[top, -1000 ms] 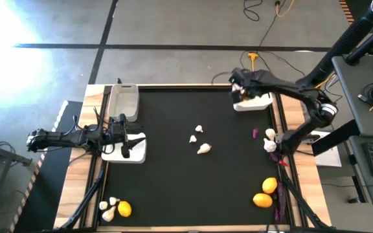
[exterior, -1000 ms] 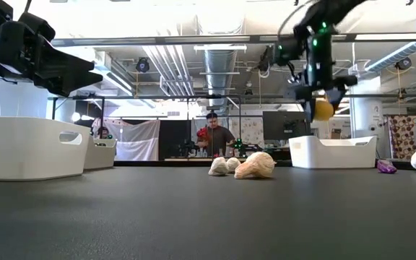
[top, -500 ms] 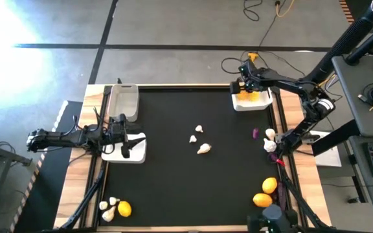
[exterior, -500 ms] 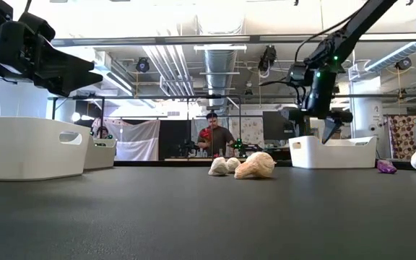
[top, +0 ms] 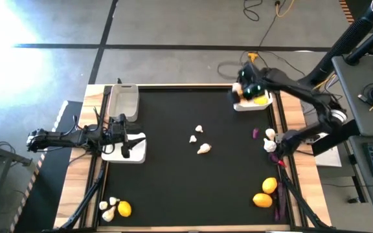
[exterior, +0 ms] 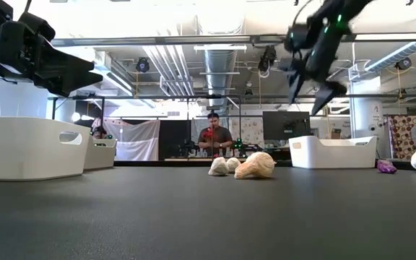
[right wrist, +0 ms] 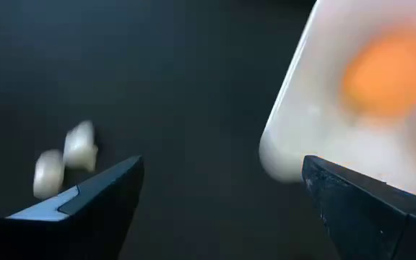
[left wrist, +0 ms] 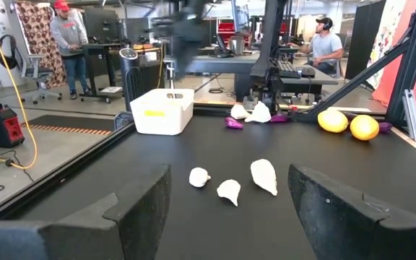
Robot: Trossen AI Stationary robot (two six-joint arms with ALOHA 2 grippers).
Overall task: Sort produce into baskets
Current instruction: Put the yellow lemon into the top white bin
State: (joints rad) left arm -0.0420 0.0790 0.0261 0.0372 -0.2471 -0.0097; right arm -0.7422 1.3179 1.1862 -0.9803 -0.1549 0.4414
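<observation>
Bench: black mat, wooden edges, open workshop behind.
Right hand: above the far-right white basket, fingers spread wide, holding nothing.
Basket contents: two yellow-orange citrus.
Left hand: over the near-left white basket, fingers apart, empty.
Greyish basket: far left.
Garlic bulbs: three, mid-bench; more at the near-left corner beside a lemon.
Two citrus: near-right edge.

The right end effector released the yellow citrus into the white basket and rose.
</observation>
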